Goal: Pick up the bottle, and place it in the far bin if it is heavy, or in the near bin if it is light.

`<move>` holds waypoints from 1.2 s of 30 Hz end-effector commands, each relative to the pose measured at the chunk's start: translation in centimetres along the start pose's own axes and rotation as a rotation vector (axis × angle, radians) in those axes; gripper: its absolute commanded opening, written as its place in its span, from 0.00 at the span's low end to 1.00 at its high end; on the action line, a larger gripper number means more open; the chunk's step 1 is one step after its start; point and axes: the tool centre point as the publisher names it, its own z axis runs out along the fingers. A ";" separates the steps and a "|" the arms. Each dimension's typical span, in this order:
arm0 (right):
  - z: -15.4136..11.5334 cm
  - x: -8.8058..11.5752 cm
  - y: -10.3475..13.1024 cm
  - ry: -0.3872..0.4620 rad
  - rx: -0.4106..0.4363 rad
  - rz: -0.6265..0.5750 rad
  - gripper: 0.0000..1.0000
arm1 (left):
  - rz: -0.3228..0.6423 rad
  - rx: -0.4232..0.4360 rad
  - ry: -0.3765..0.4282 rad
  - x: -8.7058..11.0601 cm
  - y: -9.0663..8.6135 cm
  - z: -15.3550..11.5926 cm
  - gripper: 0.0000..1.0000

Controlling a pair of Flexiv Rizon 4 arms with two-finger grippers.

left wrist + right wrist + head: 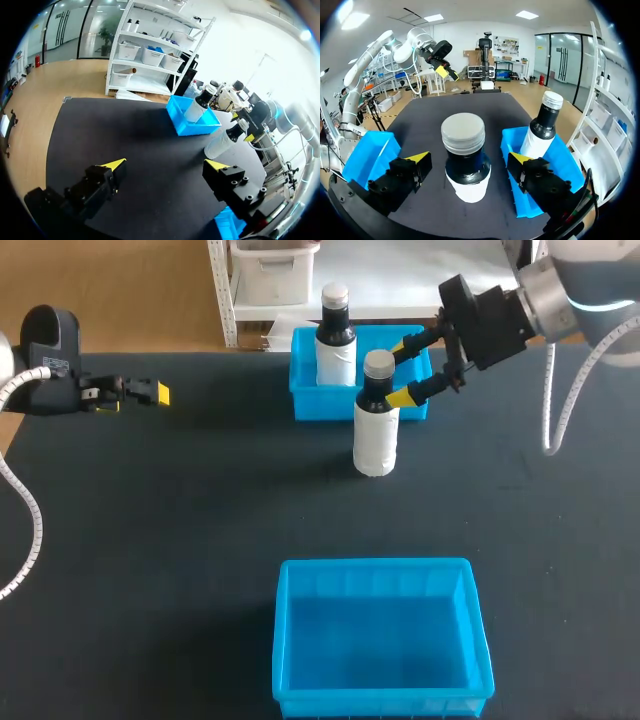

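The bottle (pixel 376 425), with a white label and a grey cap, is seen standing upright on the dark table (pixel 150 540), a little above the middle of the head view. It is placed just in front of the far bin (pixel 305 400). A second bottle (pixel 335 340) is seen upright inside that bin, in its left part. The near bin (pixel 283 640) is found at the lower middle of the frame, well apart from both bottles.

The right arm is brought in from the upper right corner and is stretched toward the left, with its fingers pointed leftward and slightly down. The right pincer (pixel 403 370) is held at the height of the bottle's neck, one yellow tip on each side. In the right wrist view a gap is seen between each finger and the bottle, so this pincer is open and nothing is gripped.

The left arm is kept at the upper left of the frame, low and pointed to the right. The left pincer (pixel 150 392) is spread wide in its wrist view, with only bare table between the fingers.
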 end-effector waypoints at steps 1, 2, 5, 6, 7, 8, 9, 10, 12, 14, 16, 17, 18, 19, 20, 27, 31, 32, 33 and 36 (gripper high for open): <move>0.5 -0.3 -0.2 -0.005 -0.011 0.005 1.00 | 0.000 0.000 0.000 0.0 0.0 0.0 1.00; 0.6 -0.4 -0.1 -0.008 -0.013 0.006 1.00 | 0.000 0.000 0.000 0.0 0.0 0.0 1.00; 0.9 -0.7 0.2 -0.013 -0.022 0.004 1.00 | 0.000 0.000 0.000 0.0 0.0 0.0 1.00; 1.0 -0.7 0.4 -0.013 -0.026 0.002 1.00 | 0.000 0.000 0.000 0.0 0.0 0.0 1.00; 1.2 -0.8 0.5 -0.012 -0.031 -0.001 1.00 | 0.000 0.000 0.000 0.0 0.0 0.0 1.00; 1.3 -0.8 0.7 -0.010 -0.034 -0.004 1.00 | 0.000 0.000 0.000 0.0 0.0 0.0 1.00; 1.4 -0.8 0.8 -0.009 -0.038 -0.006 1.00 | 0.000 0.000 0.000 0.0 0.0 0.0 1.00; 1.5 -0.8 0.8 -0.007 -0.041 -0.007 1.00 | 0.000 0.000 0.000 0.0 0.0 0.0 1.00; 1.6 -0.8 0.9 -0.005 -0.045 -0.007 1.00 | 0.000 0.000 0.000 0.0 0.0 0.0 1.00; 1.7 -0.7 0.9 -0.004 -0.046 -0.006 1.00 | 0.000 0.000 0.000 0.0 0.0 0.0 1.00; 1.8 -0.8 0.8 -0.004 -0.047 -0.006 1.00 | 0.000 0.000 0.000 0.0 0.0 0.0 1.00; 1.8 -0.8 0.7 -0.005 -0.048 -0.005 1.00 | 0.000 0.000 0.000 0.0 0.0 0.0 1.00; 1.8 -0.8 0.7 -0.005 -0.048 -0.005 1.00 | 0.000 0.000 0.000 0.0 0.0 0.0 1.00; 1.9 -0.9 0.7 -0.006 -0.049 -0.006 1.00 | 0.000 0.000 0.000 0.0 0.0 0.0 1.00; 1.9 -0.9 0.7 -0.007 -0.051 -0.006 1.00 | 0.000 0.000 0.000 0.0 0.0 0.0 1.00; 2.3 -1.1 0.9 -0.004 -0.064 -0.010 0.77 | 0.000 0.000 0.000 0.0 0.0 0.0 1.00; 2.6 -1.0 1.0 0.003 -0.069 -0.011 0.60 | 0.000 0.000 0.000 0.0 0.0 0.0 1.00; 2.6 -0.9 1.0 0.004 -0.069 -0.010 0.57 | 0.000 0.000 0.000 0.0 0.0 0.0 1.00; 2.6 -0.9 1.1 0.004 -0.070 -0.009 0.53 | 0.000 0.000 0.000 0.0 0.0 0.0 1.00; 2.7 -0.9 1.1 0.006 -0.070 -0.008 0.45 | 0.000 0.000 0.000 0.0 0.0 0.0 1.00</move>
